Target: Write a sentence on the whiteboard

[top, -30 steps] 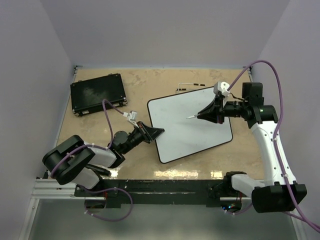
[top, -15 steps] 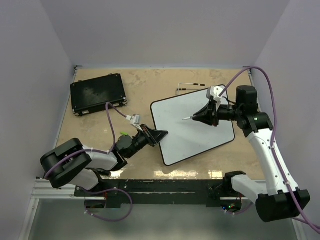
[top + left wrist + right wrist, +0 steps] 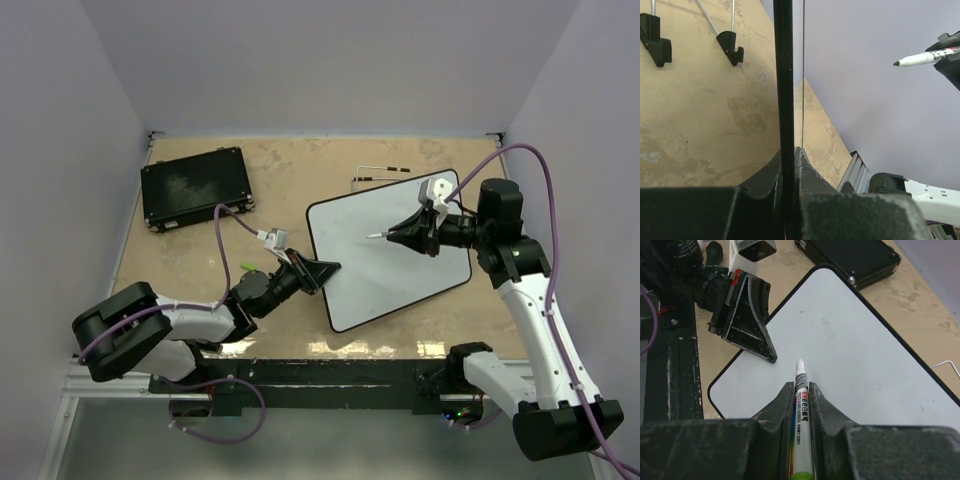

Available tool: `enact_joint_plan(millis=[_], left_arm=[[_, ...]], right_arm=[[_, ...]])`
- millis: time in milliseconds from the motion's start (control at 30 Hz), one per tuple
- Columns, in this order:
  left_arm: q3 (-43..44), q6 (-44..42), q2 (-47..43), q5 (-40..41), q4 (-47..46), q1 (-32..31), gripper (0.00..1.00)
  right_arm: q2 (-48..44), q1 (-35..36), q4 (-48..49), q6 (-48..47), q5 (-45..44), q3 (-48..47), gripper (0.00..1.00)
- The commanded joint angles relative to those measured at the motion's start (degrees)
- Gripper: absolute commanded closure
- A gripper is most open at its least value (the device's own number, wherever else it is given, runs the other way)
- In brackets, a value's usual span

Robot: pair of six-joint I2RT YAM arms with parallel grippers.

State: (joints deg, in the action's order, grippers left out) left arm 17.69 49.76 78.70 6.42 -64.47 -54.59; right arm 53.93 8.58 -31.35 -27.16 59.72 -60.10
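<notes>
Top external view: the whiteboard (image 3: 390, 250) is held at a slant above the tan table (image 3: 300, 170), right of centre. Its white face is plain apart from a faint smudge seen from my right wrist. My left gripper (image 3: 333, 268) is pressed together on the board's near-left rim, the black edge pinched between both fingers. My right gripper (image 3: 400, 233) pinches a marker (image 3: 378, 236), whose tip points left over the board's middle and stands clear of the surface. Beyond the board's far edge lie thin metal rods (image 3: 380, 172). A black case (image 3: 195, 187) sits well apart in the far-left corner.
</notes>
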Motion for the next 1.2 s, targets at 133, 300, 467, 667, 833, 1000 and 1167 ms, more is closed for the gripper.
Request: enact_joint_plan(millis=[133,300,467,667,833,1000,1167], left_arm=[[0.3,-6.2,-4.6,1.1,1.9,-1.4,1.0],[-0.6,-4.5,-5.1,2.8,0.8,-1.8,1.0],[-0.1,-2.3,-5.0,3.3,1.7,-2.2,1.0],[-0.9,-1.5,-5.0,4.1,1.2,-3.1,1.0],[-1.4,-1.5,-5.5,5.8,1.5,-4.1,1.0],[-2.0,-0.7,-5.0,7.6,1.0,-4.5,1.0],[-2.2,-0.8,-4.8,9.3,0.8,-5.2,1.0]], right_arm=[[-2.2,0.2,-0.6,-2.4,1.5,0.2,1.0],[-1.4,0.3,-3.8,-4.3,1.9,-1.7,1.0],[-0.2,0.7,-8.3,-7.6,2.5,-5.6,1.0],[-2.1,0.7,-1.9,-5.5,3.4,-0.7,1.0],[-2.3,0.9,3.0,-0.9,5.3,1.3,1.0],[-2.7,2.2,6.3,1.8,6.5,4.6,1.0],[-3.6,3.2,8.1,3.4,5.9,7.4,1.0]])
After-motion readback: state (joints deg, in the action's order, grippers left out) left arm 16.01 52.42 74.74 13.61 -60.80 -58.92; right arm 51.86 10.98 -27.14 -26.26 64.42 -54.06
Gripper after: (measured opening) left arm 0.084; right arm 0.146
